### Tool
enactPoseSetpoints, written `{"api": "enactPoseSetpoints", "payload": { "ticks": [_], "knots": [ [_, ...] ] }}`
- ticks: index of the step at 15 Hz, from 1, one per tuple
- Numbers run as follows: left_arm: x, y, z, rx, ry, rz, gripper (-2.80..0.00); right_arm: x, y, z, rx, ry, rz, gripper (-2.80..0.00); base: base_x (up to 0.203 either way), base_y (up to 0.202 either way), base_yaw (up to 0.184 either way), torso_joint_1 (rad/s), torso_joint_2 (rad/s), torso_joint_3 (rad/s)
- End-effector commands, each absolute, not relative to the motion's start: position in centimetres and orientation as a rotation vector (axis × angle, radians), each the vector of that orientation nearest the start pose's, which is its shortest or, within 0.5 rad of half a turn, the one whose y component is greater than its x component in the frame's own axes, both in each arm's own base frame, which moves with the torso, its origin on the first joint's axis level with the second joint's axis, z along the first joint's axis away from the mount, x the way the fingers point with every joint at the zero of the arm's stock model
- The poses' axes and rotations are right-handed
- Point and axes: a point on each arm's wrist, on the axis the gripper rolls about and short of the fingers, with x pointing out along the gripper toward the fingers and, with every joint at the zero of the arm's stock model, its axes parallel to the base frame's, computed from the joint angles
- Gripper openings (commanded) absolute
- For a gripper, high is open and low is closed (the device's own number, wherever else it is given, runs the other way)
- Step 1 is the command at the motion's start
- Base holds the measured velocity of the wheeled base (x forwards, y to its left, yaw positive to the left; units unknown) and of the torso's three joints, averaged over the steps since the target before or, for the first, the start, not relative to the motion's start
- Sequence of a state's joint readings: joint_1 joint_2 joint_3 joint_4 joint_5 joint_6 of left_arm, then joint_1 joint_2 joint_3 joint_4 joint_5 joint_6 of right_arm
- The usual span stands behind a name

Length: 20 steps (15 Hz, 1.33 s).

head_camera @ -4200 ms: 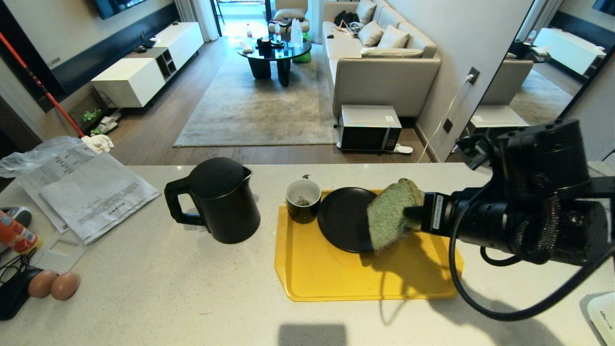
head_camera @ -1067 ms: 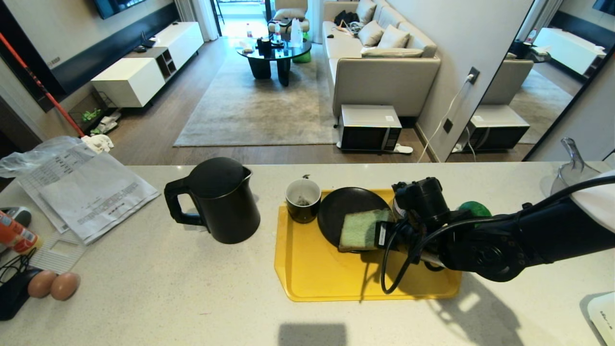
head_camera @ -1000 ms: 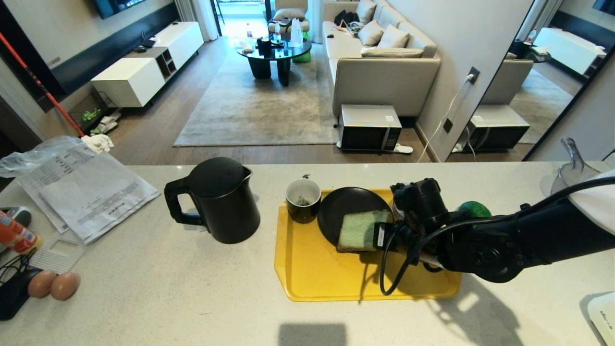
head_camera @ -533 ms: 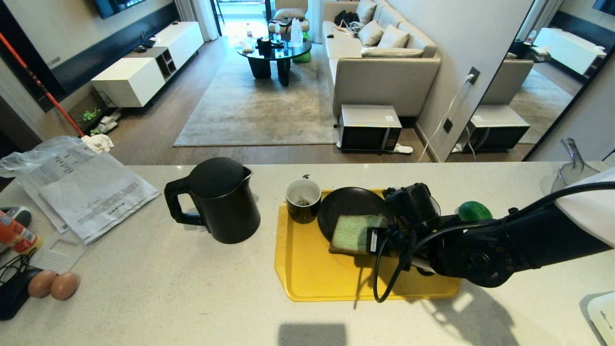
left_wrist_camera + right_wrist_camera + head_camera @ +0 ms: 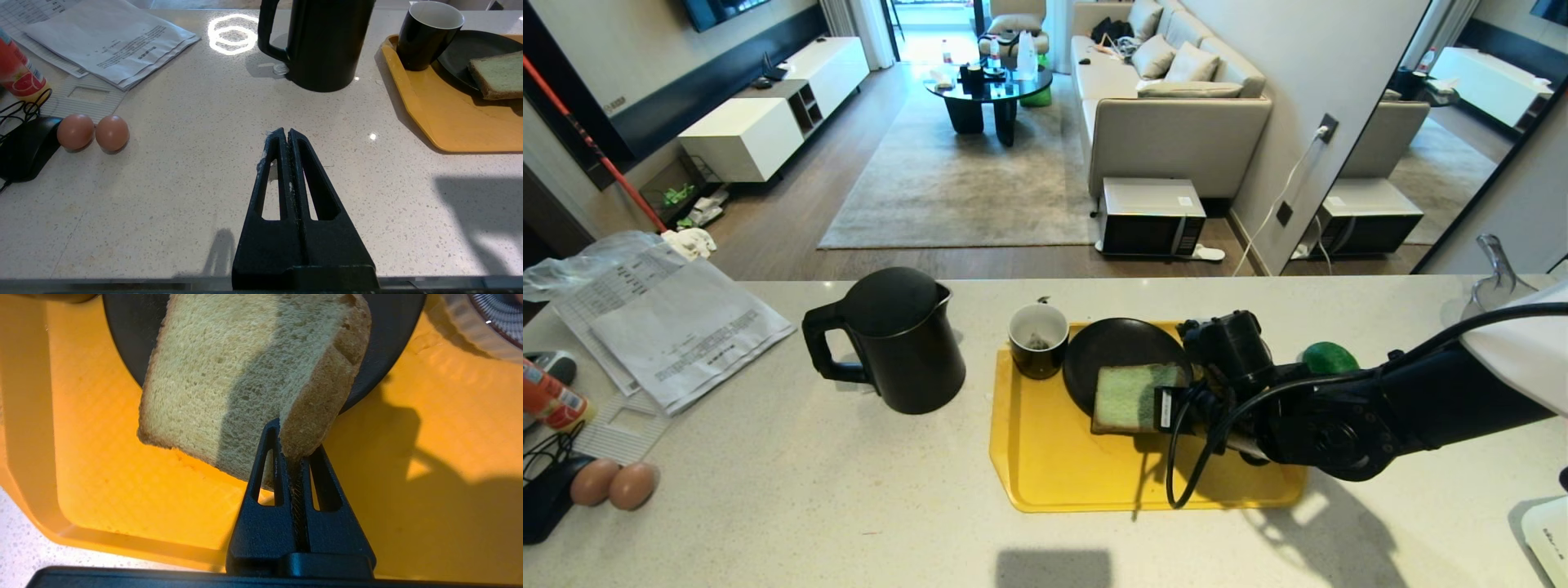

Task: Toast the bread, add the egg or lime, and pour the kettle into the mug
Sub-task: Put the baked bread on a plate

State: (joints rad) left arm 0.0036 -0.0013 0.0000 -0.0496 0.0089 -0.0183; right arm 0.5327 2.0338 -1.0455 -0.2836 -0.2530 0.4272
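Note:
The pale green bread (image 5: 1125,398) lies almost flat over the front rim of the black plate (image 5: 1115,347) on the yellow tray (image 5: 1054,465). My right gripper (image 5: 291,443) is shut on the bread's (image 5: 229,367) right-hand crust corner, with the arm reaching in low from the right. The black mug (image 5: 1037,339) stands on the tray's back left corner. Further left, the kettle (image 5: 898,339) is on the counter. The lime (image 5: 1330,358) sits just behind my right arm. Two eggs (image 5: 613,483) lie at the far left. My left gripper (image 5: 287,132) is shut and empty above bare counter.
Papers (image 5: 670,327) and an orange bottle (image 5: 547,400) crowd the counter's left end, with a black device by the eggs. A clear glass piece (image 5: 1494,278) stands at the far right, and a white object (image 5: 1543,531) fills the near right corner.
Four seconds ago the bread hung upright above the plate; my right arm has since lowered it flat. In the last second it slid slightly left and toward me, then back a little to the right.

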Motion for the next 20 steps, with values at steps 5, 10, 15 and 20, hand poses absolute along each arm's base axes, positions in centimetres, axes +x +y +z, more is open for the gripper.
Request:
{"api": "enactPoseSetpoints", "payload": {
  "ticks": [5, 10, 15, 20],
  "knots": [
    [-2.2, 0.01, 7.63, -0.018, -0.038, 0.013, -2.8, 32.79, 17.79, 9.97, 0.152, 0.683, 0.104, -2.8, 0.0, 0.0, 0.0, 0.0, 0.0, 0.0],
    [-2.2, 0.01, 7.63, -0.019, -0.038, 0.013, -2.8, 33.05, 18.01, 9.72, 0.151, 0.685, 0.106, -2.8, 0.0, 0.0, 0.0, 0.0, 0.0, 0.0],
    [-2.2, 0.01, 7.63, -0.019, -0.038, 0.012, -2.8, 33.08, 17.82, 9.64, 0.146, 0.688, 0.101, -2.8, 0.0, 0.0, 0.0, 0.0, 0.0, 0.0],
    [-2.2, 0.01, 7.63, -0.019, -0.038, 0.012, -2.8, 33.13, 17.59, 9.55, 0.143, 0.694, 0.094, -2.8, 0.0, 0.0, 0.0, 0.0, 0.0, 0.0]
  ]
}}
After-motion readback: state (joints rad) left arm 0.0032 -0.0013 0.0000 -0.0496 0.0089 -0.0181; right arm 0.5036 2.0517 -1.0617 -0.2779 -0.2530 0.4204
